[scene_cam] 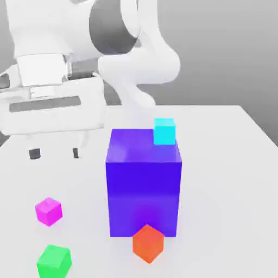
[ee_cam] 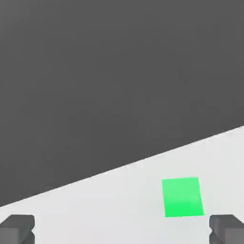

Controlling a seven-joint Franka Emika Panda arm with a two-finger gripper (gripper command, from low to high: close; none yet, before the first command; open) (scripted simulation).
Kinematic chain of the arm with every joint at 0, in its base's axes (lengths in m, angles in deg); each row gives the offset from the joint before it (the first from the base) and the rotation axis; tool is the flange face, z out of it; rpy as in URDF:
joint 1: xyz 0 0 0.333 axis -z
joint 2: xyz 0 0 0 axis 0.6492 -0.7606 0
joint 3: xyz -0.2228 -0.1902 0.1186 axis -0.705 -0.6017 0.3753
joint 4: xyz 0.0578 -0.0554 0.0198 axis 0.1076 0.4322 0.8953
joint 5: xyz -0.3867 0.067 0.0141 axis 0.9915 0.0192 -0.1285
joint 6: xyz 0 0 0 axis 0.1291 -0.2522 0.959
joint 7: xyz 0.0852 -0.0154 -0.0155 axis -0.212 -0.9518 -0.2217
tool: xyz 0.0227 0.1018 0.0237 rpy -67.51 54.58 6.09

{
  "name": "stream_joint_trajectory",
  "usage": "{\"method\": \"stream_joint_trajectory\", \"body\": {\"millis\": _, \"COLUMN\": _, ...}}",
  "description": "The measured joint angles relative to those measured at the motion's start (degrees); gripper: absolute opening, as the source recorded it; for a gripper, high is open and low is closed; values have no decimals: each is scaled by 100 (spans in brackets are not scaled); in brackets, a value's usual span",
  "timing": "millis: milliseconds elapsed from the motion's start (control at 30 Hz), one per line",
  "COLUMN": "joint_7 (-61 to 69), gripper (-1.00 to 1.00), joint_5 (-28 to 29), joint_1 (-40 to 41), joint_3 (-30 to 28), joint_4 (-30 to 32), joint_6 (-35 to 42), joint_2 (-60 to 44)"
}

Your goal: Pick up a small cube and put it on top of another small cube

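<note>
Below the gripper [scene_cam: 55, 153], its fingers spread wide and empty, the small cube [scene_cam: 48, 211] sits on open table [scene_cam: 228, 179], green cube [ee_cam: 182, 197] near the edge.

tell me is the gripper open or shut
Open: the gripper has its two dark fingertips standing well apart above the table, with nothing between them.

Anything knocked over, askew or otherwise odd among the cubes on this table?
Nothing stands out. The magenta cube, green cube and orange cube each sit apart on the white table. A cyan cube shows at the back upper edge of the big blue-purple block. The open tool holds nothing.
</note>
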Motion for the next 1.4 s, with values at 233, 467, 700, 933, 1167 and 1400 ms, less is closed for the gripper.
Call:
{"method": "stream_joint_trajectory", "body": {"millis": 233, "joint_7": -148, "gripper": 0, "joint_5": 354, "joint_1": 641, "joint_3": -501, "joint_4": 707, "joint_6": -881, "joint_2": -1267}}
{"method": "stream_joint_trajectory", "body": {"millis": 467, "joint_7": 437, "gripper": 0, "joint_5": -369, "joint_1": 1101, "joint_3": 36, "joint_4": 629, "joint_6": -1518, "joint_2": -2126}}
{"method": "stream_joint_trajectory", "body": {"millis": 700, "joint_7": 1039, "gripper": -100, "joint_5": -1167, "joint_1": 1930, "joint_3": 1049, "joint_4": 463, "joint_6": -2016, "joint_2": -2814}}
{"method": "stream_joint_trajectory", "body": {"millis": 933, "joint_7": 935, "gripper": -100, "joint_5": -1029, "joint_1": 1866, "joint_3": 954, "joint_4": 484, "joint_6": -1957, "joint_2": -2728}}
{"method": "stream_joint_trajectory", "body": {"millis": 1167, "joint_7": 83, "gripper": -100, "joint_5": 103, "joint_1": 1212, "joint_3": 44, "joint_4": 695, "joint_6": -1393, "joint_2": -1903}}
{"method": "stream_joint_trajectory", "body": {"millis": 1400, "joint_7": 89, "gripper": -100, "joint_5": 750, "joint_1": 905, "joint_3": 58, "joint_4": 218, "joint_6": -605, "joint_2": -1592}}
